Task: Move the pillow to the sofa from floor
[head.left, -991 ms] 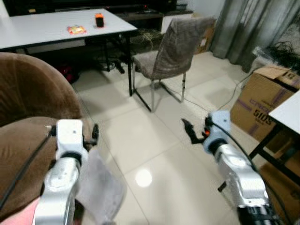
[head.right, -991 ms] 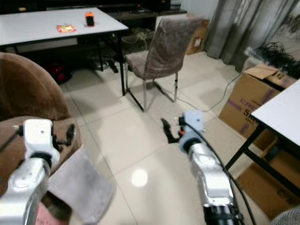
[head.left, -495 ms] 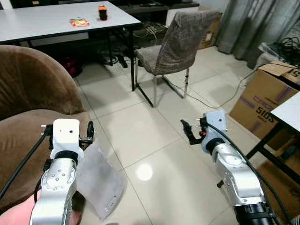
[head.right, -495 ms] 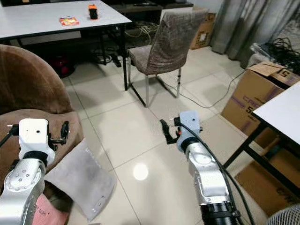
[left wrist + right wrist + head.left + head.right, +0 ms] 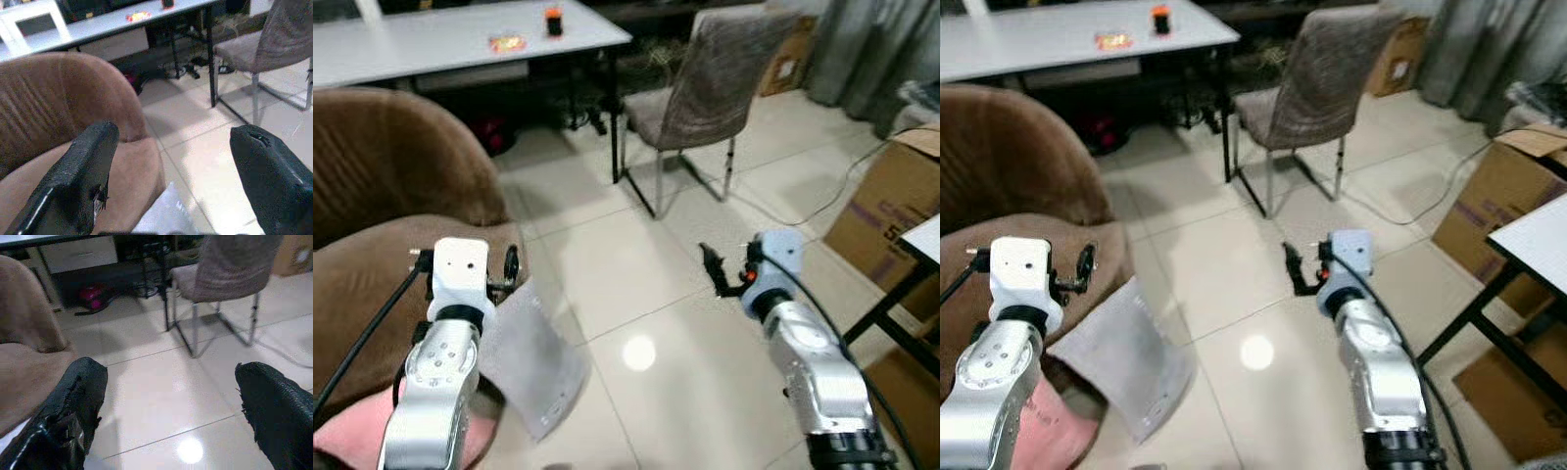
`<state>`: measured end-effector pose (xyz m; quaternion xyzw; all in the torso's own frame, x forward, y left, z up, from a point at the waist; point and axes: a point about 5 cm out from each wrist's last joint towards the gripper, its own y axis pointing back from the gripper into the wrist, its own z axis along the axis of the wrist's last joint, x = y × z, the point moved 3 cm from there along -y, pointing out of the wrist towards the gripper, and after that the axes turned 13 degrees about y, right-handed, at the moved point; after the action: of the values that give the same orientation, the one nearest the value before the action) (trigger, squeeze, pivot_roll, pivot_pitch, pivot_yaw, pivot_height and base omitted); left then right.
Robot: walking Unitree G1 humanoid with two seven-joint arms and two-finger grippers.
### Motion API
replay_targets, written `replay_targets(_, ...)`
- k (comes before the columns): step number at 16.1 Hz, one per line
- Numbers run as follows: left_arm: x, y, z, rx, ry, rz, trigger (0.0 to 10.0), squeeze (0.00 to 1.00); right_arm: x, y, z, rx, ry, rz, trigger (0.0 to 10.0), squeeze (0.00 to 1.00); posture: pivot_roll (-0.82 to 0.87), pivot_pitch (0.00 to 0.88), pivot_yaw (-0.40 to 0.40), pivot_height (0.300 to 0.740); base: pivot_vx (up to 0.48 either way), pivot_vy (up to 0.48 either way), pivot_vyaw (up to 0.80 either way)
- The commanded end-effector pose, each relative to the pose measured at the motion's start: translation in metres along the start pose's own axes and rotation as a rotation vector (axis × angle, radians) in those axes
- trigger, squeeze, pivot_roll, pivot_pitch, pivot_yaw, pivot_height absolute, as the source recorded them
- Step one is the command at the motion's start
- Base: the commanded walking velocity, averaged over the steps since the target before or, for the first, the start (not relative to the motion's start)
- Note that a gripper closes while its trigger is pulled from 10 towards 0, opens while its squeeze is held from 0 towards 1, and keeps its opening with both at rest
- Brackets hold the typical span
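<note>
The grey pillow (image 5: 536, 360) stands on the tiled floor and leans against the front of the brown sofa (image 5: 382, 186). My left gripper (image 5: 464, 260) is held open above the sofa's seat edge, just over the pillow's upper corner, with nothing between its fingers. In the left wrist view the pillow's top (image 5: 166, 218) lies below and between the wide-apart fingers (image 5: 83, 171). My right gripper (image 5: 722, 272) hangs open and empty over bare tiles, well to the right of the pillow.
A pink cushion (image 5: 347, 446) lies on the floor in front of the sofa near my left arm. A grey chair (image 5: 705, 88) and a white table (image 5: 460, 44) stand ahead. Cardboard boxes (image 5: 891, 206) and a second table's dark legs (image 5: 891, 318) are at the right. A cable (image 5: 832, 191) crosses the floor.
The camera has shifted, so the whole scene sits a little further right. Both grippers stay open and the pillow still leans on the sofa.
</note>
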<state>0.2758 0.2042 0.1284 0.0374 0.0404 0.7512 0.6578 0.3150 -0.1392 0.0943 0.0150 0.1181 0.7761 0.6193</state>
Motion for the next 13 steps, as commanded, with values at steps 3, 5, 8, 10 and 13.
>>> replay_targets(3,0.0014,-0.0006,0.0012,-0.003,-0.015,-0.002,10.0,0.00,0.0061,0.0007,0.0068,-0.022,-0.016,0.028,10.0,0.00,-0.01,0.000,-0.008,0.740,0.000,0.000,0.00)
replay_targets(5,0.0013,-0.0003,0.0022,-0.007,-0.023,-0.008,10.0,0.00,0.0065,0.0005,0.0061,-0.019,-0.027,0.033,10.0,0.00,0.00,0.000,-0.009,0.740,0.000,0.000,0.00)
replay_targets(8,0.0003,0.0000,0.0045,-0.018,-0.011,-0.025,10.0,0.00,0.0017,-0.0007,0.0022,0.012,-0.019,-0.015,10.0,0.00,0.00,0.000,-0.007,0.740,0.000,0.000,0.00)
replay_targets(10,-0.0002,-0.0008,0.0058,-0.020,-0.004,-0.035,10.0,0.00,-0.0020,-0.0009,-0.0002,0.025,-0.028,-0.030,10.0,0.00,-0.01,0.000,0.000,0.740,0.270,0.000,0.00)
replay_targets(13,-0.0006,-0.0020,0.0065,-0.022,-0.002,-0.038,10.0,0.00,0.0004,-0.0007,0.0005,0.017,-0.042,-0.011,10.0,0.00,0.00,0.000,-0.001,0.740,0.285,0.000,0.53)
